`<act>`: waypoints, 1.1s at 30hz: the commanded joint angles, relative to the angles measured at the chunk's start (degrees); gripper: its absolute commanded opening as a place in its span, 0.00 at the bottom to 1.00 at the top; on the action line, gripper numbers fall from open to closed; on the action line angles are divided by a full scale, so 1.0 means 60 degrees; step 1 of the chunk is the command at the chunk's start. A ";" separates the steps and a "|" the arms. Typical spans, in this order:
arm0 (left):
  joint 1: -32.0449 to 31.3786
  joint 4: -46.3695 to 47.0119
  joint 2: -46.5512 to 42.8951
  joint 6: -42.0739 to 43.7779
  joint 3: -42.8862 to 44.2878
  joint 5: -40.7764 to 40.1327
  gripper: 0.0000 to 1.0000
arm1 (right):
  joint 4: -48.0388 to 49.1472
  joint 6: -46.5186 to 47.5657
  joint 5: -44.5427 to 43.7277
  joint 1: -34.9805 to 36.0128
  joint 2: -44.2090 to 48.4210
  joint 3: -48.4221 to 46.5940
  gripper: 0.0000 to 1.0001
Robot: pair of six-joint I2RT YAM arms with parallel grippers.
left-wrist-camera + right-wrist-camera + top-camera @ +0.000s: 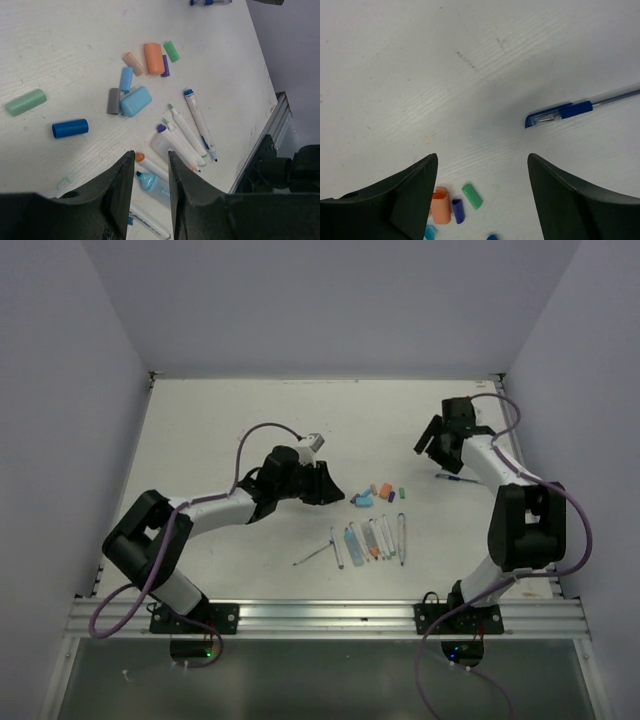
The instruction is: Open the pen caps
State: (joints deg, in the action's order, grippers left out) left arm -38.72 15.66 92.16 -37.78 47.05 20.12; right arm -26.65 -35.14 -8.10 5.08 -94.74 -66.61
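Loose pen caps lie in a cluster mid-table (pixel 375 492). The left wrist view shows an orange cap (pixel 154 58), a light blue cap (pixel 135 101), a dark blue cap (pixel 70 128) and a green cap (pixel 26 101). Uncapped white pens (pixel 185 132) lie beside them. My left gripper (pixel 151 154) is open and empty. It hovers over an orange-tipped pen (pixel 150 165) and a light blue highlighter (pixel 155 185). My right gripper (pixel 482 157) is wide open and empty above bare table. A blue capped pen (pixel 570 110) lies just beyond it, and orange (pixel 440 205) and green (pixel 472 196) caps lie below it.
A row of several uncapped pens (pixel 370 540) lies near the front rail (pixel 320 615), with one thin pen (pixel 312 555) off to the left. The blue capped pen (pixel 455 478) lies by the right arm. White walls enclose the table.
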 commanded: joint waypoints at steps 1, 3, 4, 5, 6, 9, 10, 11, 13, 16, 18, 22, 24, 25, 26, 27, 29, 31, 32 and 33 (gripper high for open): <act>-0.0065 0.0846 -0.0564 0.0218 -0.0633 0.0352 0.38 | -0.0815 -0.0383 -0.0804 -0.0669 0.0000 -0.0485 0.77; -0.0094 0.1270 -0.0769 0.0130 -0.1042 0.0630 0.40 | -0.0846 -0.0516 -0.0702 -0.1311 -0.0191 -0.0500 0.75; -0.0109 0.1359 -0.0828 0.0101 -0.1131 0.0718 0.40 | -0.0889 -0.0618 -0.0672 -0.1446 -0.0279 -0.0515 0.75; -0.0138 0.1519 -0.0872 0.0071 -0.1234 0.0850 0.40 | -0.0919 -0.0633 -0.0672 -0.1535 -0.0367 -0.0544 0.75; -0.0153 0.1622 -0.0960 0.0013 -0.1438 0.0938 0.40 | -0.0948 -0.0662 -0.0759 -0.1637 -0.0570 -0.0646 0.75; -0.0182 0.2047 -0.1077 -0.0090 -0.1717 0.1173 0.41 | -0.1050 -0.0750 -0.0949 -0.1755 -0.1009 -0.0865 0.75; -0.0197 0.2179 -0.1092 -0.0134 -0.1950 0.1202 0.41 | -0.1065 -0.0852 -0.0979 -0.1770 -0.1099 -0.0924 0.75; -0.0212 0.2412 -0.1121 -0.0163 -0.2025 0.1275 0.41 | -0.1051 -0.0897 -0.0994 -0.1784 -0.1216 -0.0939 0.75; -0.0256 0.2444 -0.1195 -0.0163 -0.2113 0.1349 0.41 | -0.0992 -0.1043 -0.1067 -0.1799 -0.1551 -0.1056 0.75; -0.0285 0.2312 -0.1399 -0.0076 -0.2260 0.1437 0.41 | -0.0948 -0.1218 -0.1141 -0.1828 -0.2049 -0.1246 0.75; -0.0300 0.2253 -0.1647 -0.0032 -0.2421 0.1393 0.41 | -0.0919 -0.1307 -0.1155 -0.1843 -0.2241 -0.1233 0.74; -0.0300 0.2151 -0.1810 0.0042 -0.2480 0.1349 0.41 | -0.0861 -0.1439 -0.1228 -0.1843 -0.2564 -0.1072 0.70; -0.0300 0.2151 -0.1810 0.0042 -0.2465 0.1378 0.41 | -0.0787 -0.1439 -0.1228 -0.1843 -0.2608 -0.0882 0.66; -0.0300 0.2165 -0.1796 0.0042 -0.2451 0.1393 0.41 | -0.0773 -0.1425 -0.1214 -0.1843 -0.2623 -0.0852 0.63; -0.0300 0.2151 -0.1781 0.0056 -0.2465 0.1407 0.41 | -0.0743 -0.1381 -0.1214 -0.1843 -0.2623 -0.0794 0.56; -0.0300 0.2136 -0.1766 0.0056 -0.2436 0.1422 0.41 | -0.0714 -0.1322 -0.1156 -0.1843 -0.2638 -0.0677 0.53; -0.0300 0.2048 -0.1781 0.0100 -0.2407 0.1422 0.41 | -0.0641 -0.1205 -0.1082 -0.1843 -0.2609 -0.0574 0.41; -0.0300 0.2019 -0.1796 0.0086 -0.2392 0.1408 0.41 | -0.0437 -0.1015 -0.0907 -0.1843 -0.2594 -0.0383 0.25; -0.0300 0.2019 -0.1810 0.0086 -0.2377 0.1393 0.41 | -0.0407 -0.0942 -0.0848 -0.1843 -0.2608 -0.0339 0.22; -0.0300 0.2004 -0.1796 0.0071 -0.2363 0.1393 0.41 | -0.0363 -0.0840 -0.0630 -0.1829 -0.2623 -0.0237 0.18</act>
State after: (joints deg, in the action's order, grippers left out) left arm -40.27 25.71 82.59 -38.35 32.62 27.94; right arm -31.62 -40.66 -15.27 -6.24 -108.77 -70.94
